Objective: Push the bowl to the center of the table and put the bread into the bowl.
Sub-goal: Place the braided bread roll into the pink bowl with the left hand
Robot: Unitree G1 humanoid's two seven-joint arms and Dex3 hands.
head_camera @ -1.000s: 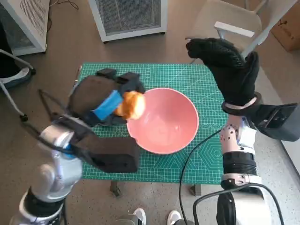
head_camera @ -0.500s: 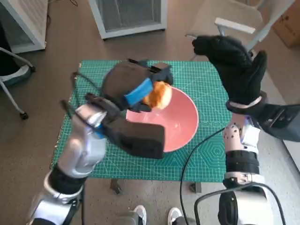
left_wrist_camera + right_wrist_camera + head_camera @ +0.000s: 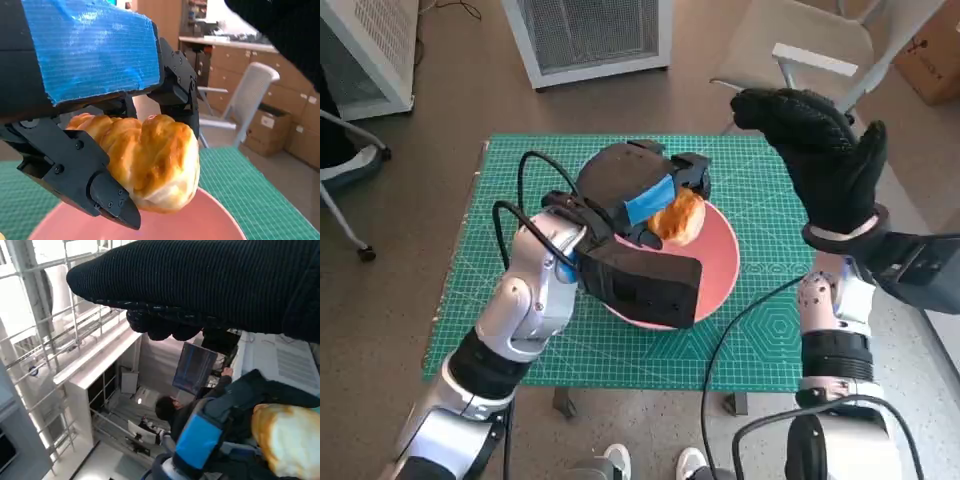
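The pink bowl (image 3: 717,262) stands near the middle of the green cutting mat (image 3: 760,330). My left hand (image 3: 638,190) holds the golden bread (image 3: 678,218) above the bowl's inside; the left wrist view shows the bread (image 3: 150,165) pinched between black fingers (image 3: 75,175) over the pink bowl (image 3: 210,225). My right hand (image 3: 820,160) is raised off the table at the right, fingers together and thumb apart, holding nothing. The right wrist view shows the glove (image 3: 210,285), the bread (image 3: 287,440) and the blue-taped left hand (image 3: 200,440).
A white cabinet (image 3: 590,35) stands behind the table and a grey chair (image 3: 810,50) at the back right. A black cable (image 3: 740,330) crosses the mat's right part. A person's white shoes (image 3: 655,462) show at the table's front edge.
My left hand has carried the bread to the right, from beside the bowl's left rim to above its inside. The right hand stays raised.
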